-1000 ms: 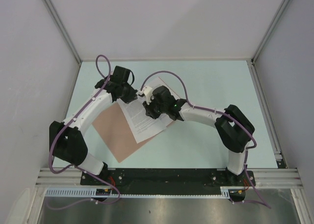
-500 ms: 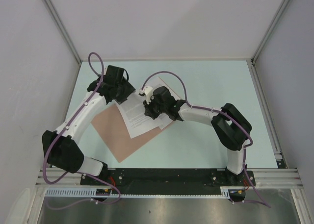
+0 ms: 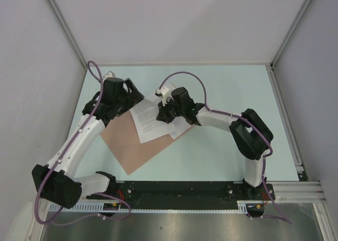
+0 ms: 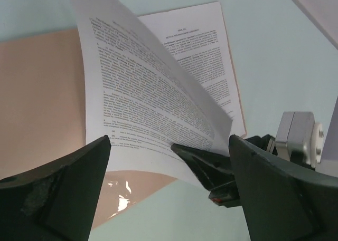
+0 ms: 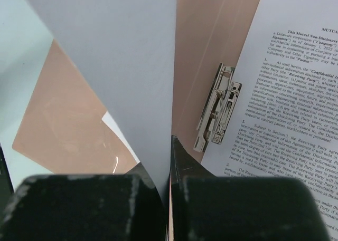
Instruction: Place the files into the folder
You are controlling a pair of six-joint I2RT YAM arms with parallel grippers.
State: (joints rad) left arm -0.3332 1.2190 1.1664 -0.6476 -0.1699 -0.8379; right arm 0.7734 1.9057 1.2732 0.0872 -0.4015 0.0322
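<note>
Left gripper [image 3: 131, 96] farther left, mint table [image 3: 227, 146]

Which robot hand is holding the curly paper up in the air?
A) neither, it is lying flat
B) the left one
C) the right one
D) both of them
C: the lifted sheet is pinched in the right gripper, whose fingers are shut on it, while the left gripper is wide open and grips nothing.
</note>
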